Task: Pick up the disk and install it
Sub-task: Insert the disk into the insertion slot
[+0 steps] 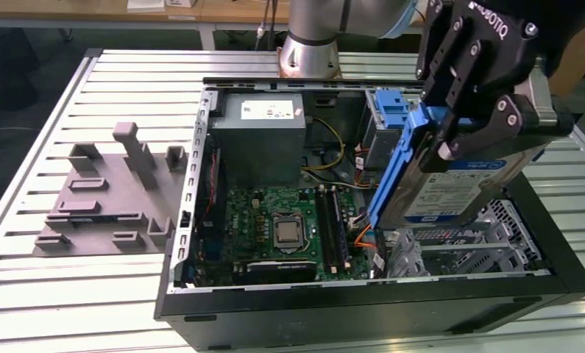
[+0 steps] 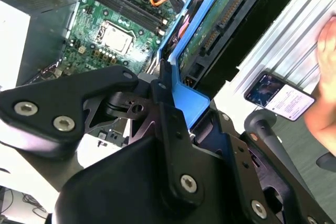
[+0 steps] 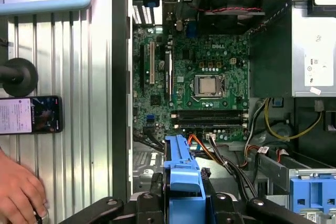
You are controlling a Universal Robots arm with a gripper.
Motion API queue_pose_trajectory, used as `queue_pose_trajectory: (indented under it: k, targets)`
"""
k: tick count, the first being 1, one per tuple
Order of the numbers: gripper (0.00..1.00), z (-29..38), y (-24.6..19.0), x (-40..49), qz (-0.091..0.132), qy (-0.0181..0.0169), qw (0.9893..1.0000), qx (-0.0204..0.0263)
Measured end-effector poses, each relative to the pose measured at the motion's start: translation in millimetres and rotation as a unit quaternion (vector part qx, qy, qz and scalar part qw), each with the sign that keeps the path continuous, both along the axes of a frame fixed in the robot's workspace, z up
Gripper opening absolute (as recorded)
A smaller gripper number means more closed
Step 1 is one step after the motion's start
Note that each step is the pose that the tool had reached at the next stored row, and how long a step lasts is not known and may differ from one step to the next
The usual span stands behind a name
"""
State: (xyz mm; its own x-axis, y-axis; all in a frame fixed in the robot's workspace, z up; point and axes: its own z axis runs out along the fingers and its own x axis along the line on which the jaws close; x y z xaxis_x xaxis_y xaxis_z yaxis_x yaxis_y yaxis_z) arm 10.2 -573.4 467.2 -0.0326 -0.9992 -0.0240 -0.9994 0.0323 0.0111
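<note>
In the exterior view my gripper is shut on the disk, a silver drive with a white-and-blue label in a blue caddy. It hangs on edge, tilted, above the right side of the open computer case. The second wrist view has the caddy's blue end clamped between the black fingers, and the drive's green circuit board faces the camera. From the first wrist view the caddy sticks out from the gripper over the case's interior.
Inside the case are the motherboard, a grey power-supply box and a blue-latched drive cage. A grey fixture block lies on the slatted table at the exterior view's left. A phone and a person's hand rest beside the case.
</note>
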Motion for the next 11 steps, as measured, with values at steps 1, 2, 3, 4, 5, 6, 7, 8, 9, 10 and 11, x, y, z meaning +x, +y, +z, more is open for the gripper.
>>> queue_pose_trajectory:
  k: [1, 2, 3, 4, 5, 6, 7, 8, 9, 10, 11]
  targets:
    - [0.36, -0.9, -0.7, 2.0, 0.000, 0.0000, 1.0000, 0.0001]
    - [0.36, -1.8, -1.0, 4.4, 0.000, 0.0001, 1.0000, 0.0002]
    - [0.36, -2.5, -1.1, 7.0, 0.000, 0.0002, 1.0000, 0.0001]
    - [0.36, -3.2, -1.1, 9.7, 0.000, 0.0003, 1.0000, -0.0001]
    - [0.36, -4.2, -1.1, 13.0, 0.000, 0.0003, 1.0000, 0.0001]
    - [0.36, -4.9, -1.2, 16.3, 0.000, 0.0003, 1.0000, 0.0001]
    - [0.36, -5.6, -1.1, 19.6, 0.000, 0.0004, 1.0000, 0.0000]
    - [0.36, -6.2, -1.2, 22.6, 0.000, 0.0004, 1.0000, 0.0001]
    - [0.36, -7.0, -1.2, 25.7, 0.000, 0.0005, 1.0000, 0.0001]
    - [0.36, -7.6, -1.2, 28.6, 0.000, 0.0005, 1.0000, 0.0001]
    - [0.36, -8.5, -1.2, 31.5, 0.000, 0.0006, 1.0000, 0.0001]
